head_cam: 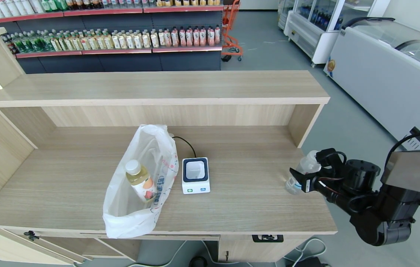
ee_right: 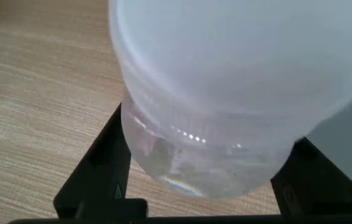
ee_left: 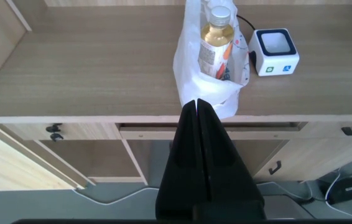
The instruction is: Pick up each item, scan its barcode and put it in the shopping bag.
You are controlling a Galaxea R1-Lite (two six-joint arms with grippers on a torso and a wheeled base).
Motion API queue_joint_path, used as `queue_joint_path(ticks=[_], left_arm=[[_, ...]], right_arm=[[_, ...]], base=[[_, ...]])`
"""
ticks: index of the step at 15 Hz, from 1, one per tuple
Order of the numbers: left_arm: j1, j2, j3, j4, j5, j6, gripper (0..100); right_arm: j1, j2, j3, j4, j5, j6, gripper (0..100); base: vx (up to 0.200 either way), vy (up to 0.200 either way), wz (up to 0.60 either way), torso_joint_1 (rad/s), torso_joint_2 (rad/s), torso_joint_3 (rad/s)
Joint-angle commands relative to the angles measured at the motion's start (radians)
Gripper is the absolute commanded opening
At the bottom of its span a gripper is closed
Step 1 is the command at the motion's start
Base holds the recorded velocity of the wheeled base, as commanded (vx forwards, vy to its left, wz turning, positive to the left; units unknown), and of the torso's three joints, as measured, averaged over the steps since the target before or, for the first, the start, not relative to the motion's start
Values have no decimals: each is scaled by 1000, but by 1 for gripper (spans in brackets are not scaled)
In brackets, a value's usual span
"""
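Note:
A clear bottle (head_cam: 301,170) with a white cap leans at the counter's right edge, and my right gripper (head_cam: 308,177) is shut on it. Close up, the clear bottle (ee_right: 226,112) sits between the two black fingers (ee_right: 98,174). A white plastic shopping bag (head_cam: 141,185) stands left of centre on the wooden counter (head_cam: 239,185), holding a yellow drink bottle (head_cam: 140,180) with a white cap. Just right of the bag is the white barcode scanner (head_cam: 195,175). My left gripper (ee_left: 199,109) is shut, held in front of the counter's front edge, higher than the counter top.
A raised wooden shelf (head_cam: 158,89) runs along the back of the counter, with side panels at both ends. A black cable (head_cam: 187,142) leads from the scanner toward the back. Drawers with black handles (ee_left: 55,130) lie under the counter. Store shelving and freezers stand beyond.

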Motion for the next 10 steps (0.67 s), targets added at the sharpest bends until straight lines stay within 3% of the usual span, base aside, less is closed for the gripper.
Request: queue_joint_path(ticks=[1, 10], left_arm=[[0, 0, 0, 0, 0, 0, 0], [0, 1, 0, 0, 0, 0, 0]], right_arm=[[0, 0, -1, 1, 1, -1, 0], [-6, -57, -3, 21, 2, 15, 0]], base=[[0, 0, 0, 0, 0, 0], [0, 0, 0, 0, 0, 0]])
